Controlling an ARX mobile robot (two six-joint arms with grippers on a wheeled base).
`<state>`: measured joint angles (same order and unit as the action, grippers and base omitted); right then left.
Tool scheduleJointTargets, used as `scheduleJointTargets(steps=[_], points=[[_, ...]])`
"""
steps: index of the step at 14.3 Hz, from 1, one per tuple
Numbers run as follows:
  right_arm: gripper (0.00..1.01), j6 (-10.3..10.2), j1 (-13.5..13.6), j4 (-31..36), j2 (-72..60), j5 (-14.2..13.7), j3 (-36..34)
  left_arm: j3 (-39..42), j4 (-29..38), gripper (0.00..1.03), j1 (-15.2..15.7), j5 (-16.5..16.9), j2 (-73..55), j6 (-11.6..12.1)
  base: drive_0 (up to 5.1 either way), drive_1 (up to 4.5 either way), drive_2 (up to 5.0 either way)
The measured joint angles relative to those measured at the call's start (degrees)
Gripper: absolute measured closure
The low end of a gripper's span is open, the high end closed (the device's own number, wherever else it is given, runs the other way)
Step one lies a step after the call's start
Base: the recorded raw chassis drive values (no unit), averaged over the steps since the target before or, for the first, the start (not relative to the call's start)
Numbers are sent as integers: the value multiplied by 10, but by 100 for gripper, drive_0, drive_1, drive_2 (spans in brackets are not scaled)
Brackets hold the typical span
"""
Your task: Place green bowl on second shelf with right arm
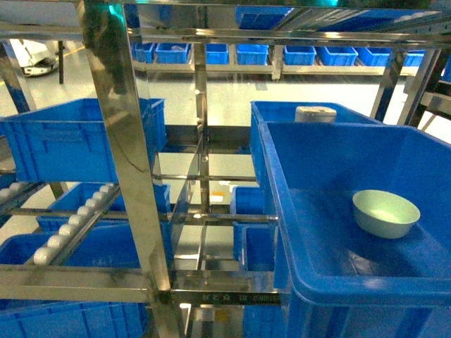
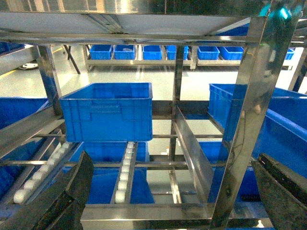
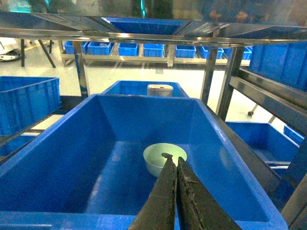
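Right hand [image 3: 172,165] pinched closed, empty, above smooth round green bowl [image 3: 164,158] in glossy blue crate [image 3: 57,158]; left hand [image 2: 172,191] spread open.

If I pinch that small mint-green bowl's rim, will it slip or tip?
The small round pale mint-green plastic bowl looks smooth, so it may slip. It looks empty and probably light, and sits upright on the blue crate's flat floor, so tipping seems unlikely.

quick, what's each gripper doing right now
Left gripper: open, empty.
Right gripper: shut, empty, above the green bowl.
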<state>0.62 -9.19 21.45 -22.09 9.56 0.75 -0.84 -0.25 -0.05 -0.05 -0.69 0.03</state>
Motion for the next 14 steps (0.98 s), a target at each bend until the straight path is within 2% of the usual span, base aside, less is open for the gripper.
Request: scheduleJointTargets(steps=[2,3,4,5,8,10,14], points=[[99,0,31,-35,43,-39,0,0,0,5,0,0,0,0,0,0,0],[99,-1,82,-55,62,-83,0,0,0,5,0,-1,0,0,0,0,0],[99,0,96,-66,74,-83,0,0,0,5,0,0,0,0,0,0,0],[99,-1,93,-80,85,-96,0,0,0,5,0,0,0,0,0,0,0],[99,-1,92,-108,114,-96,0,0,0,5,0,0,0,0,0,0,0],[99,0,92,-216,192,-95,0,0,0,5,0,0,0,0,0,0,0],[99,-1,92,-218,218,-96,0,0,0,5,0,0,0,0,0,0,0]])
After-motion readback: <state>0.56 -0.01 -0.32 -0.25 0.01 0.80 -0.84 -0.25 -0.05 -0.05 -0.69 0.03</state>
